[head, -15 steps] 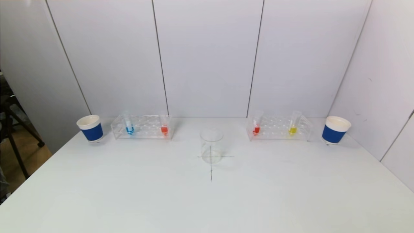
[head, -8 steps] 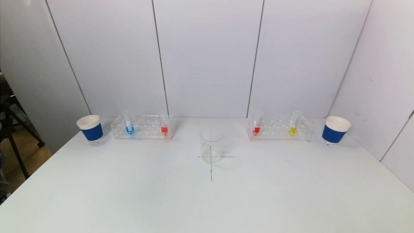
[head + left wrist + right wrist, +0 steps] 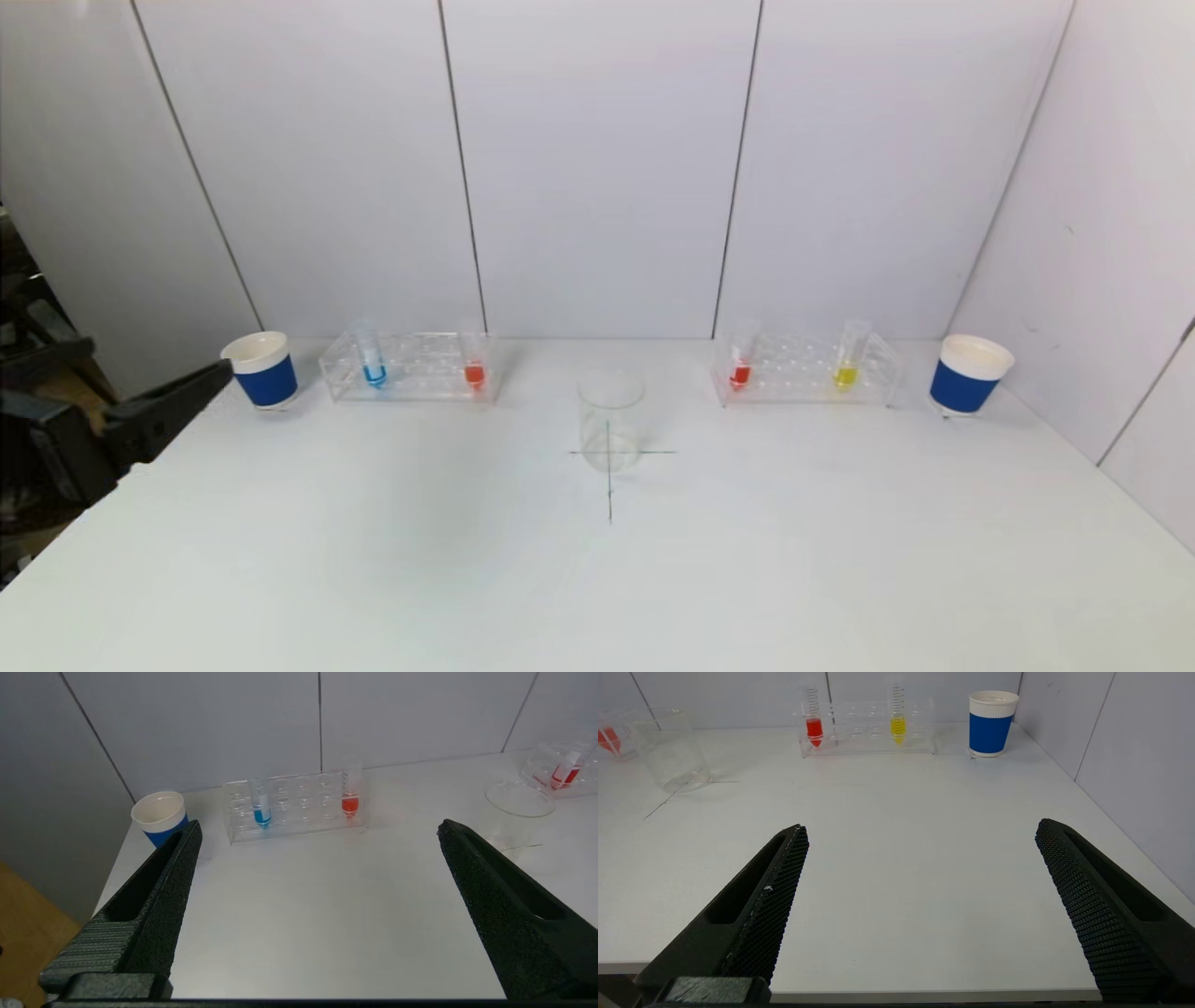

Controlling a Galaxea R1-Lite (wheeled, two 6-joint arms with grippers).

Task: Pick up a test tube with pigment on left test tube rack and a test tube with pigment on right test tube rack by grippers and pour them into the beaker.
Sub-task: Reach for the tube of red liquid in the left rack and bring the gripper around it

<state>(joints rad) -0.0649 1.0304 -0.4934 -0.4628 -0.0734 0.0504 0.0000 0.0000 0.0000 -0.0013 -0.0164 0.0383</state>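
The left test tube rack (image 3: 425,373) holds a blue test tube (image 3: 373,359) and an orange-red one (image 3: 474,369). In the right test tube rack (image 3: 794,373) stand a red tube (image 3: 741,364) and a yellow tube (image 3: 847,364). An empty glass beaker (image 3: 611,420) sits between the racks on a drawn cross. My left gripper (image 3: 320,828) is open and empty, high at the table's left edge, well short of its rack; one finger (image 3: 177,397) shows in the head view. My right gripper (image 3: 920,828) hangs open and empty over the near table edge, far from the red tube (image 3: 813,723) and the yellow tube (image 3: 897,718).
A blue-banded paper cup (image 3: 261,371) stands left of the left rack, close to my left finger. A matching cup (image 3: 967,375) stands right of the right rack. White wall panels close the back and right side of the table (image 3: 597,579).
My left gripper has come into the head view at the left edge of the table. The tubes, racks and beaker have not moved.
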